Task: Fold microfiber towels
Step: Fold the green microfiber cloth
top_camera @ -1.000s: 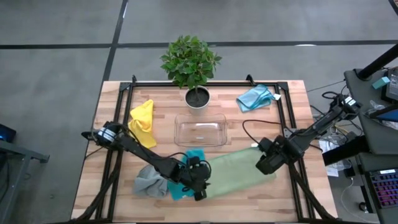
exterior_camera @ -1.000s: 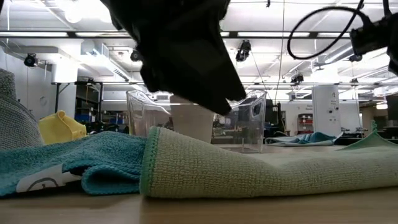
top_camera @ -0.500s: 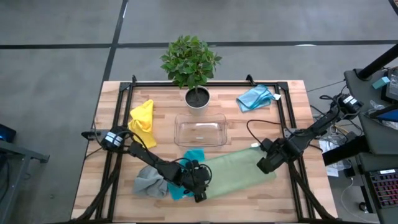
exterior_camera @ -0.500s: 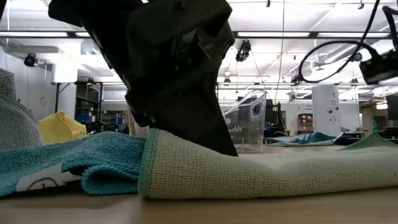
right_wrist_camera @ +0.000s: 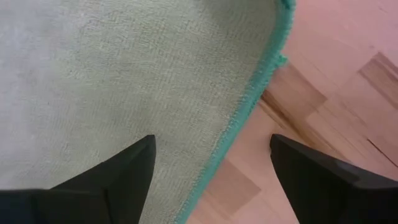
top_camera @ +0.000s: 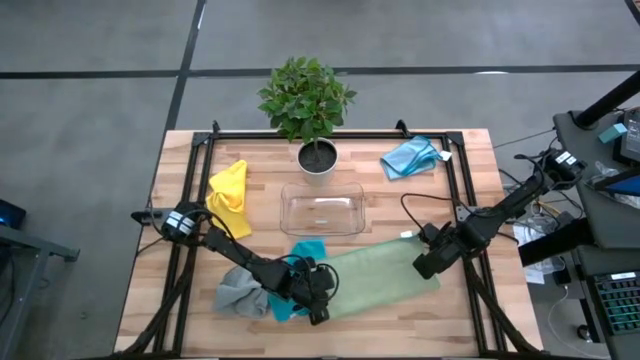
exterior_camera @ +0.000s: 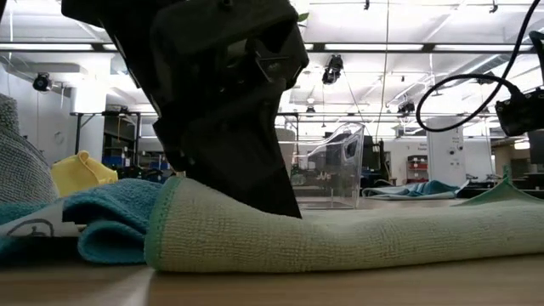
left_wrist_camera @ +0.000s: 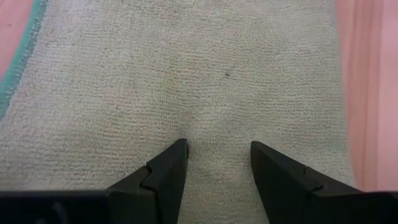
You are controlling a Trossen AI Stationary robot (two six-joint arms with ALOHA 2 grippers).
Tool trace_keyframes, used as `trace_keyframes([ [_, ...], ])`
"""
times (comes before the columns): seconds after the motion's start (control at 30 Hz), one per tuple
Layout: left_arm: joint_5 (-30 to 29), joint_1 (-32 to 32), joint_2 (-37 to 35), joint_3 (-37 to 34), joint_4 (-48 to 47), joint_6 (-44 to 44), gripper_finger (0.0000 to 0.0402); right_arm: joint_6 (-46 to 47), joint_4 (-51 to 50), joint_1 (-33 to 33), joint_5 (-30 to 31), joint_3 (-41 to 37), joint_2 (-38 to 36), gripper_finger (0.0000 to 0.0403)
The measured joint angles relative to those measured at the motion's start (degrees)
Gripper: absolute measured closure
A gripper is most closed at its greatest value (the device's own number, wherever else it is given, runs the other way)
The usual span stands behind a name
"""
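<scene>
A: While the wooden table (top_camera: 470, 180) carries everything, where does the sage green towel (top_camera: 385, 272) lie?
B: Flat along the near side, between both arms, overlapping the teal towel (top_camera: 312, 248) beside the grey towel (top_camera: 238, 290).
A: And the claws?
B: The left gripper (left_wrist_camera: 217, 152) presses its parted fingers onto the green cloth's left end; the right gripper (right_wrist_camera: 211, 165) hovers, spread wide, grasping nothing, straddling the towel's right edge.
A: Smaller things?
B: The yellow towel (top_camera: 230, 192) lies left, the light blue towel (top_camera: 412, 155) far right.

Grey floor (top_camera: 100, 150) surrounds the table; ceiling strip lights (exterior_camera: 399, 47) glow overhead.
</scene>
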Motion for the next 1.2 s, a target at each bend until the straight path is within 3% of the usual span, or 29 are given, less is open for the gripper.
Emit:
trace_keyframes([
  [0.27, 0.3, 0.0, 0.0, 0.1, -0.5, -0.3, 0.0236, -1.1, 2.7, 0.0, 0.5, -1.4, 0.0, 0.0097],
  [0.6, 0.4, 0.0, 0.0, 0.0, -0.6, -0.3, 0.0236, -1.8, 24.8, 0.0, -0.3, -8.5, 0.0, 0.0113],
  [0.7, 0.5, 0.0, 0.0, 0.1, -0.6, -0.3, 0.0236, -2.0, 26.9, 0.0, -0.3, -9.2, 0.0, 0.0122],
  [0.87, 0.7, 0.0, -0.3, 0.1, -0.6, -0.3, 0.0236, -2.1, 26.3, 0.0, -0.3, -9.5, -0.2, 0.0158],
  [1.2, 1.1, -0.1, -0.8, 0.0, -1.1, -0.1, 0.0236, -3.0, 23.5, 0.0, -0.2, -9.5, -5.3, 0.0273],
])
